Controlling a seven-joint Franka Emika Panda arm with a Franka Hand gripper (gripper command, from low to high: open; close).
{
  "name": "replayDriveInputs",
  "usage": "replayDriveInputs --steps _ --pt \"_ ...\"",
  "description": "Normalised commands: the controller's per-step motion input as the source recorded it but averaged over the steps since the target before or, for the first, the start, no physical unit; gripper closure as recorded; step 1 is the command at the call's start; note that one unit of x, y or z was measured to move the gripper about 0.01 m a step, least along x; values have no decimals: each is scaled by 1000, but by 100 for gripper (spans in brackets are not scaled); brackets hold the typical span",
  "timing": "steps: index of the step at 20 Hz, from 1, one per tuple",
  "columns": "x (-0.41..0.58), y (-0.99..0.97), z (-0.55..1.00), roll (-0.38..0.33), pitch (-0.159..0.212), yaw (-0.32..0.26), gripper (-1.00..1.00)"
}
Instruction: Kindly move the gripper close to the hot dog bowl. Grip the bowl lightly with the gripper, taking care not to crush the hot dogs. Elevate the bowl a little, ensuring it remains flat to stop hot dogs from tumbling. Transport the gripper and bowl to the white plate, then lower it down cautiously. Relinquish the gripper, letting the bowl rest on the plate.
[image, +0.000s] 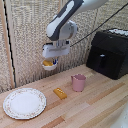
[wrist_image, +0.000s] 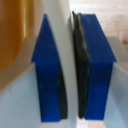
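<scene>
Wood fills the lower half of the exterior view: a pale plank table (image: 95, 107) with visible grain and seams, running from the lower left corner up toward the right edge. Behind it hangs a woven, straw-coloured wall covering (image: 30, 45) with a light vertical batten at the far left. At the upper right of the frame a black boxy appliance (image: 109, 52) sits on the table, a cable running above it from the arm; no writing on it can be read.

Near the lower left corner lies the white plate (image: 24, 103), flat on the wood, its rim faintly patterned. A small yellow-orange block (image: 60, 93) lies at frame centre, just right of the plate, and a pink cup (image: 78, 82) with a handle stands a little further right. Above them, at centre left, the gripper (image: 51, 61) hangs from the white-grey arm, clamped on the rim of the hot dog bowl (image: 48, 64), which is well clear of the table, above and to the right of the plate. The hot dogs (image: 47, 63) show as a yellow patch inside it.

Close up in the wrist view, two blue fingers (wrist_image: 95, 65) with dark pads pinch a pale, thin bowl wall (wrist_image: 62, 45) between them, nearly closed. Yellow-brown fills the upper left of that frame. No labels are legible.
</scene>
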Motion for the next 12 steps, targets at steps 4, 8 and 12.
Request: replayDriveInputs --steps 4,8,12 --pt "0 880 240 40 -33 0 100" --pt "-10 909 83 9 -29 2 100" --pt "-93 811 -74 0 -16 35 100"
